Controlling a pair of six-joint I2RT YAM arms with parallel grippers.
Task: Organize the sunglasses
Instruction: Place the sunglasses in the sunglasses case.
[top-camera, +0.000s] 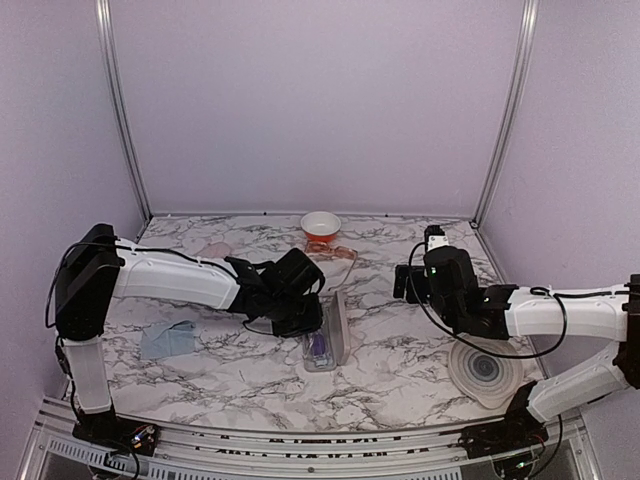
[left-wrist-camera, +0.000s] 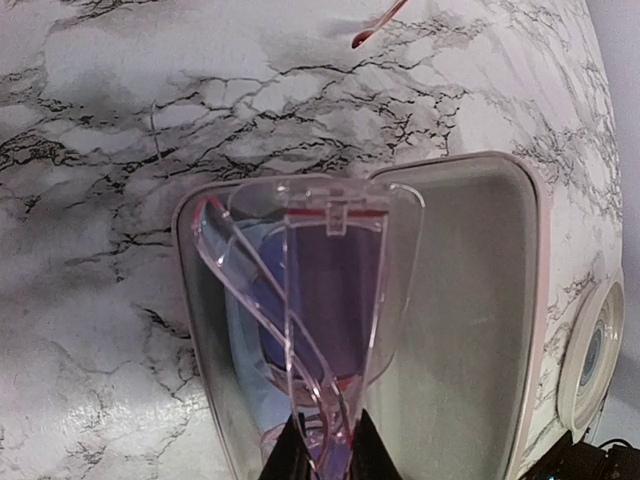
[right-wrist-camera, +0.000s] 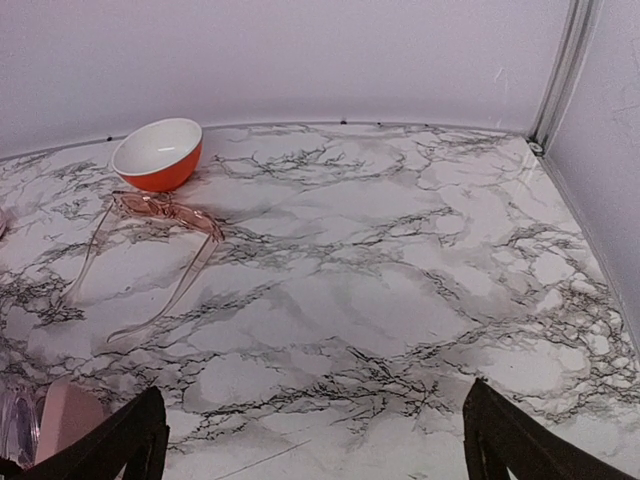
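Marble-print table (top-camera: 400, 350), lilac walls (top-camera: 320, 100) on three sides, metal posts in both back corners, arm bases along the near edge. Back edge met the wall just behind an orange bowl (right-wrist-camera: 158, 152). Widest stretch of bare marble was on the right half, btw. the bowl and the right wall (right wrist view). A smaller patch lay front-left, around a light blue cloth (top-camera: 168, 340).

Left gripper (left-wrist-camera: 327, 455): at table ctr, over an open case (left-wrist-camera: 470, 330). Jaws narrow, tips pinched on the pale sunglasses (left-wrist-camera: 300, 290). That pair sat in the case's left half, w/ its clear frame running back to the fingertips. Lid half to the right showed plain grey lining. Purple tint under the clear frame was lens or liner; could not tell which.

Right gripper (right-wrist-camera: 320, 445): right of ctr, well apart from the case. Fingers (right-wrist-camera: 130, 440) spread wide, nothing btw. them.

Orange-tinted sunglasses (right-wrist-camera: 160, 208): on the marble just in front of the bowl, temples unfolded toward the near side. Contact w/ the bowl not resolvable.

Hidden or cut off:
- Left wrist body covered the case's left side in the top view.
- Left wrist view caught only one temple tip of the orange pair.
- Right wrist view cut the case off at its lower-left corner.
- Pale pink oblong (top-camera: 215, 250) back-left was too faint to ID.
- Round pale disc (top-camera: 485, 372) front-right had its far rim against the right arm's outline.
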